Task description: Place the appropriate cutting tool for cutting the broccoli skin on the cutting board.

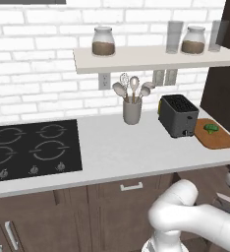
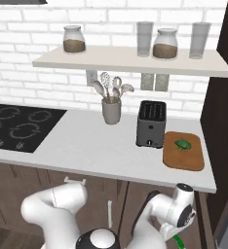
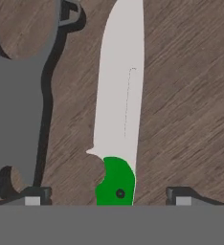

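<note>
Your gripper [image 3: 107,200] hangs directly over the knife [image 3: 118,119], which lies flat on a dark wood-grain surface low at the robot's right side, well below counter level. In the hand view the 2 fingertips [image 3: 35,196] stand wide apart, 1 either side of the green handle, touching nothing — the jaws are open and empty. The pale blade runs straight away from the camera. A dark grey tool [image 3: 25,95] lies just beside the knife, on the left of that view.

The board [image 2: 184,151] sits at the counter's right end, next to the toaster [image 2: 150,124], with the broccoli [image 2: 183,145] resting on it near the far edge.

My judgement: the pick is not yet made, and the whole carry remains.

Risks to you from here:
- The handle is slim and sits near the lower edge of the hand view. Close on the blade end and the knife may pivot or slip out.
- Drift toward the grey tool and a finger may snag it.
- The lift must clear the counter edge — a low path could knock the knife loose.
- Set down carelessly and you may shove the broccoli off.
</note>
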Tool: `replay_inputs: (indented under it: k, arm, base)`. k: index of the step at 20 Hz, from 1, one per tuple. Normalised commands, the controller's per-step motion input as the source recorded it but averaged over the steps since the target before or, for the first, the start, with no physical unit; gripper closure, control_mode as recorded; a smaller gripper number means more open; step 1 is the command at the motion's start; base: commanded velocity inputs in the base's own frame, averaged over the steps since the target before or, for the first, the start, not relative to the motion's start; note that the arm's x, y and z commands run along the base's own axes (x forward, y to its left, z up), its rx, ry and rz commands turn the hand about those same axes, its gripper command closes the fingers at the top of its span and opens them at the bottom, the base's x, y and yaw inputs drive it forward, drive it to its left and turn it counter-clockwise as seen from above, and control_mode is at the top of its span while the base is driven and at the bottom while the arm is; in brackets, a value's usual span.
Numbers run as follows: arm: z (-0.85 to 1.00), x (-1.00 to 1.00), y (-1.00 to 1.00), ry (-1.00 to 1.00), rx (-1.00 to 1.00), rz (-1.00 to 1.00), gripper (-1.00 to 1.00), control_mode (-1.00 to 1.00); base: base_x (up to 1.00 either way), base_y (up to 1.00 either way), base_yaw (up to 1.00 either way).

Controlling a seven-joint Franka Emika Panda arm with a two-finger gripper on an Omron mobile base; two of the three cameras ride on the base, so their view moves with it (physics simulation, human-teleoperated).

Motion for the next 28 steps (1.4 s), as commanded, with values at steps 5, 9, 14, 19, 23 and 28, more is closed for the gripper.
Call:
replay_inputs:
  k: [5, 9, 14, 19, 23, 28]
  arm:
    - [-0.39, 0.27, 0.00, 0.01, 0.00, 0.01, -1.00, -1.00]
    - [-0.62, 0.02, 0.08, 0.00, 0.00, 0.01, 1.00, -1.00]
    - [-0.43, -0.18, 0.25, -0.05, 0.00, 0.00, 1.00, -1.00]
    - [0.13, -0.04, 0.29, -0.01, 0.00, 0.00, 1.00, -1.00]
    - [0.87, -0.43, 0.06, 0.00, 0.00, 0.10, 1.00, -1.00]
    - [1.00, -0.74, 0.00, 0.00, 0.00, 0.18, 1.00, -1.00]
  base:
    - [0.00, 0.00, 0.00]
    - [0.00, 0.00, 0.00]
    - [0.00, 0.00, 0.00]
    - [0.00, 0.00, 0.00]
    - [0.00, 0.00, 0.00]
    - [0.00, 0.00, 0.00]
